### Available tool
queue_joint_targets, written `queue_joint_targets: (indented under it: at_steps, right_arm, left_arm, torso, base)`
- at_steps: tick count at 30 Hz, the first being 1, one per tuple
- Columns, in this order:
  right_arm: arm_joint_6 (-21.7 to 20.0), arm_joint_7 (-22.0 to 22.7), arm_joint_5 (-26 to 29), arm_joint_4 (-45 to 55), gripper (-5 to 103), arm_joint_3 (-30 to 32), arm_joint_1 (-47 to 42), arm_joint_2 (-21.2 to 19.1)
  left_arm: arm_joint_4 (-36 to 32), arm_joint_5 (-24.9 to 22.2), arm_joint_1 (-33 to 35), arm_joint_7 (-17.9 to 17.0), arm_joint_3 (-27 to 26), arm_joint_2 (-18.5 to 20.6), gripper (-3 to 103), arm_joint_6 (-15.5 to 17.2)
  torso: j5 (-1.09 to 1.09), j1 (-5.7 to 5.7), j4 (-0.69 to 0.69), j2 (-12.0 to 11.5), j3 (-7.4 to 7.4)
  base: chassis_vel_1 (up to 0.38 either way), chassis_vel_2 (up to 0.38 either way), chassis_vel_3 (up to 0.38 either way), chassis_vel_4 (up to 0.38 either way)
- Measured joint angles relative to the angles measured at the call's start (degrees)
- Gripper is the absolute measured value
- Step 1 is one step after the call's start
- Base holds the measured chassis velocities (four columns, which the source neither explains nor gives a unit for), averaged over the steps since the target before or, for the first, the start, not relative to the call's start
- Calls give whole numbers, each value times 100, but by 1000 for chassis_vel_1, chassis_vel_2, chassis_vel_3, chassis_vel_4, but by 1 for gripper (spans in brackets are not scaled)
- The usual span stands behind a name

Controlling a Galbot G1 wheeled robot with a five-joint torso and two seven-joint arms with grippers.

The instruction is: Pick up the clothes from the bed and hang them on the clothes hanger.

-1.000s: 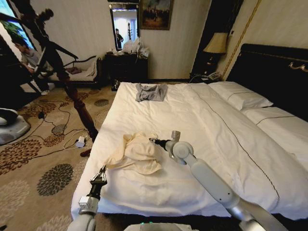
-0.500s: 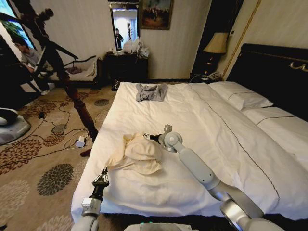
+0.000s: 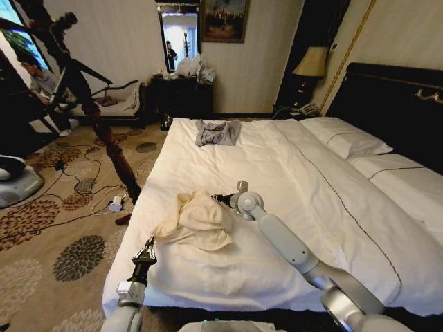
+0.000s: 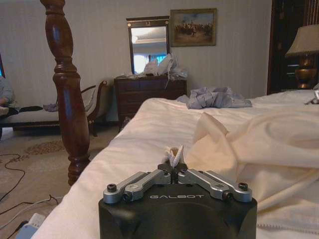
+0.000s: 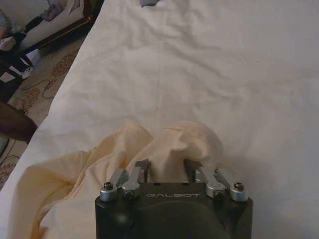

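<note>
Right gripper (image 5: 167, 169): jaws open astride a raised fold of shirt (image 3: 197, 221), which lay crumpled on bed (image 3: 291, 173) at 7 o'clock. Left gripper (image 4: 173, 168): closed, near bed edge. Risk: thin fabric slipping, pinching sheet too.

On 1 bed (image 3: 291, 207) lie 1 cream shirt (image 3: 197, 221), 1 grey garment (image 3: 217, 132) and 2 pillows (image 3: 344, 137).
</note>
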Motion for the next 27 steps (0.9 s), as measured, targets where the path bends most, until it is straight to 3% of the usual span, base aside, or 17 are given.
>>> queue_joint_targets:
  at_steps: [4,5,10,17,19,21,23,24,27]
  right_arm:
    - [-2,-75,-82,49,20,61,-14,-47]
    - [-2,-75,-82,49,20,61,-14,-47]
    - [-236,-687,-172,352,2,137,-74,-379]
    - [-291,-952,-189,615,0,200,-89,-515]
    - [-37,-1190,-321,712,0,321,-9,-597]
    - [475,-1595,-453,798,0,519,227,-715]
    - [583,-1659,-458,816,0,556,285,-745]
    - [957,-1869,-390,911,0,725,597,-896]
    - [1165,-1937,-44,1148,0,924,1233,-1146]
  left_arm:
    - [-45,-92,-34,0,0,72,1,-5]
    - [-45,-92,-34,0,0,72,1,-5]
    - [-119,-254,-145,-3,-11,255,1,-3]
    - [-220,-462,-285,-7,3,375,1,28]
    - [-304,-665,-401,-7,13,464,1,41]
    - [-428,-1023,-631,-6,-3,641,1,97]
    - [-455,-1108,-691,-6,-11,687,1,117]
    - [-595,-1563,-1022,-43,-73,943,1,275]
    - [-831,-2259,-1563,-196,-230,1449,1,570]
  torso:
    - [0,0,2,0,0]
    - [0,0,2,0,0]
    - [0,0,-1,0,0]
    - [0,0,1,0,0]
    - [0,0,2,0,0]
    - [1,0,0,0,0]
    - [0,0,1,0,0]
    - [0,0,1,-1,1]
    - [0,1,-2,-1,1]
  base:
    - [0,0,0,0]
    - [0,0,0,0]
    - [0,0,0,0]
    - [0,0,0,0]
    - [0,0,0,0]
    - [0,0,0,0]
    - [0,0,0,0]
    - [0,0,0,0]
    - [0,0,0,0]
